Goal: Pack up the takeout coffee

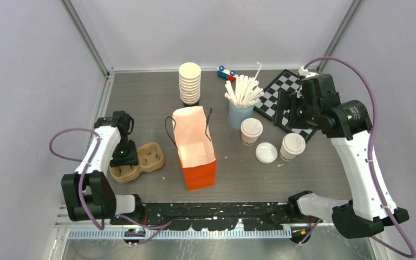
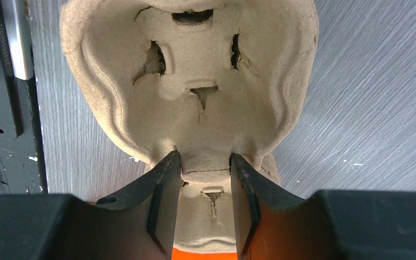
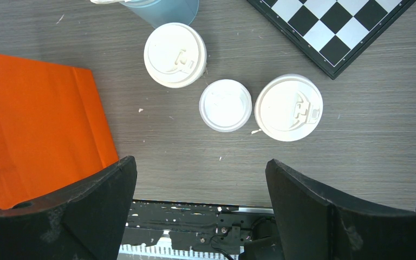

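Note:
Two takeout coffees, white paper cups with sip lids, stand right of centre: one [image 1: 251, 129] [image 3: 175, 54] by the blue cup, the other [image 1: 292, 145] [image 3: 288, 107] further right. A loose white lid [image 1: 266, 152] [image 3: 225, 105] lies flat between them. A brown pulp cup carrier [image 1: 150, 157] [image 2: 195, 81] rests at the left. My left gripper [image 1: 123, 154] [image 2: 205, 157] is down on it, its fingers pressed against both sides of the carrier's middle ridge. My right gripper [image 1: 288, 111] [image 3: 200, 165] hangs high above the cups, wide open and holding nothing.
An open orange paper bag [image 1: 195, 146] [image 3: 32, 124] stands in the middle. Behind it are a stack of lidless cream cups [image 1: 189, 81], a light-blue cup of white sticks [image 1: 240, 114] [image 3: 168, 8], a small toy car [image 1: 226, 73] and a chessboard [image 1: 281, 95] [image 3: 336, 27].

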### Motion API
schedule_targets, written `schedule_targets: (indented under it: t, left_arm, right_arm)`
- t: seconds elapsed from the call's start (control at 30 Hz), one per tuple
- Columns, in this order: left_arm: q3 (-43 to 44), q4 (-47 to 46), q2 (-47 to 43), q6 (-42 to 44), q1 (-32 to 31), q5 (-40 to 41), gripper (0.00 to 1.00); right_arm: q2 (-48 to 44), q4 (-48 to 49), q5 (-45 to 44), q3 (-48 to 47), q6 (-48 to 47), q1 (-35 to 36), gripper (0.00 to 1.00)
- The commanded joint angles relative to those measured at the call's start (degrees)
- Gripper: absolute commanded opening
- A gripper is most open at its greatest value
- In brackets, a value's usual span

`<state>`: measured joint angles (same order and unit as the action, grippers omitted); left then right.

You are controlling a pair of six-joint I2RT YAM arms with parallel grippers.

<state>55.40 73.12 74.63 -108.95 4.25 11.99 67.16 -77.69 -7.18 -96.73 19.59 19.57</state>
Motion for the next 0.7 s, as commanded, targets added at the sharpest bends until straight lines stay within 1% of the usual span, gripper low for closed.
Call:
schedule_targets:
  t: [0.0, 0.43, 0.67]
  left_arm:
    - [3.16, 2.88, -0.23, 0.66, 0.36, 2.07, 0.34]
    - [10.6, 9.56, -0.26, 4.76, 0.33, 5.13, 0.33]
    - [20.02, 13.87, 1.63, 14.46, 0.4, 8.03, 0.31]
  right_arm:
    - [0.04, 1.62, 0.22, -0.12, -0.77, 0.33, 0.93]
    - [-0.42, 1.53, 0.82, 0.09, -0.35, 0.37, 0.93]
    - [-0.27, 1.52, 1.5, -0.69, 0.05, 0.32, 0.93]
